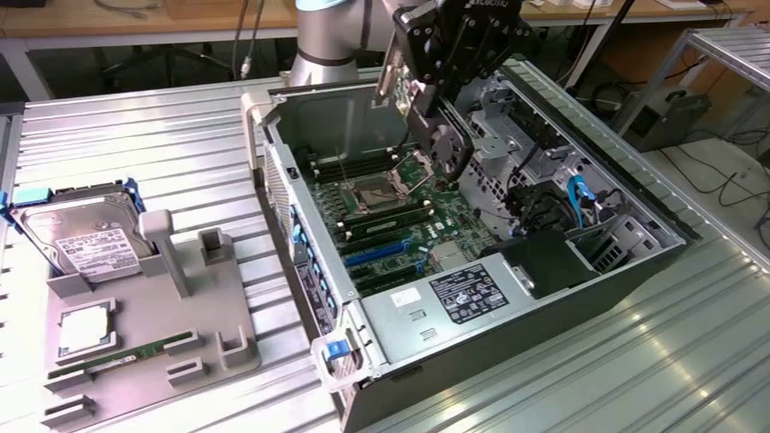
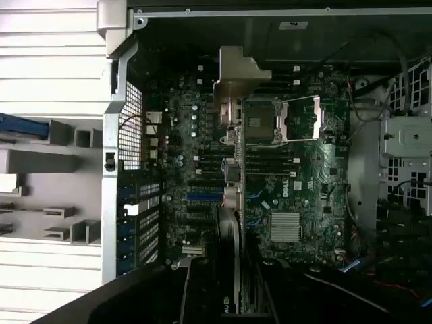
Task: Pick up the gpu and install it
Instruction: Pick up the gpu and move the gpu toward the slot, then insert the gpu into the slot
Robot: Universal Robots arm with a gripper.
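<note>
I am gripping the gpu [image 1: 446, 144] in the closed gripper [image 1: 435, 104], holding it edge-down above the motherboard [image 1: 416, 221] inside the open case [image 1: 517, 343].

Risk: if the card is tilting or sitting off the line of the blue slots [image 1: 379, 254], its edge would be striking the board, and its bracket [image 1: 388, 83] would be catching the case wall.

The CPU socket [image 1: 373, 194] is lying near the descent path. A hard drive [image 1: 90, 242] and memory stick [image 1: 126, 350] are resting on a fixture [image 1: 144, 388], well apart.

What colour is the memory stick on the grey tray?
The memory stick is green, clearest in the exterior view.
</note>
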